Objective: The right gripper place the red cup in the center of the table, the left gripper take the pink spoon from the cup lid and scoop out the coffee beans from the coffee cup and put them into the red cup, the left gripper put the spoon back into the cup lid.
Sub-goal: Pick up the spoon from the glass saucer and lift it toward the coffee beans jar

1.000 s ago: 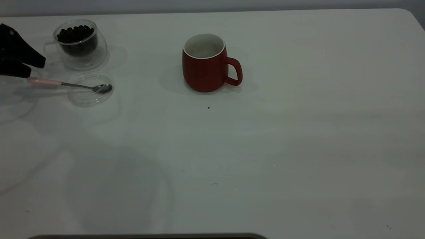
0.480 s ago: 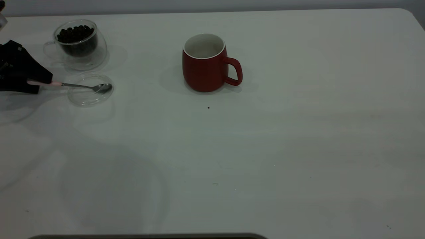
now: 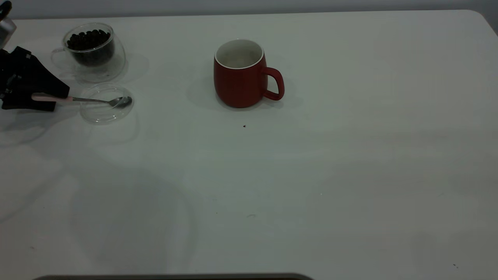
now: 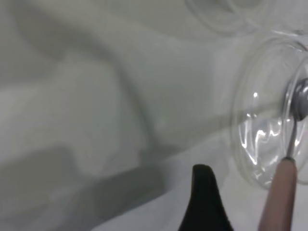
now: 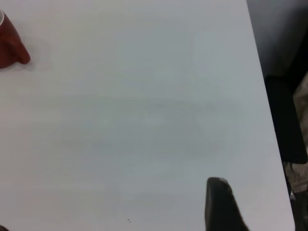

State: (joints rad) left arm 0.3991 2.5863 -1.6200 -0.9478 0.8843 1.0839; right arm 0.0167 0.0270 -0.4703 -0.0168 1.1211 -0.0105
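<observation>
The red cup (image 3: 239, 83) stands upright near the table's (image 3: 311, 175) middle, handle to the right; its edge shows in the right wrist view (image 5: 9, 48). The coffee cup (image 3: 95, 58) with coffee beans (image 3: 87, 39) stands at the far left. The pink spoon (image 3: 52, 98) lies with its silver bowl in the cup lid (image 3: 102, 114) and its handle pointing left. My left gripper (image 3: 60, 100) is open and low, its jaws on either side of the pink handle; one finger (image 4: 204, 197) stands apart from the handle (image 4: 281, 197). Only one finger (image 5: 219, 202) of my right gripper shows, above bare table.
A tiny dark speck (image 3: 244, 126) lies in front of the red cup. The table's right edge (image 5: 267, 106) runs close to the right gripper, with dark objects beyond it. A dark strip (image 3: 175, 277) borders the near edge.
My left gripper has moved right and down from the handle's end until its jaws straddle the pink handle. The spoon, lid and cups have stayed in place.
</observation>
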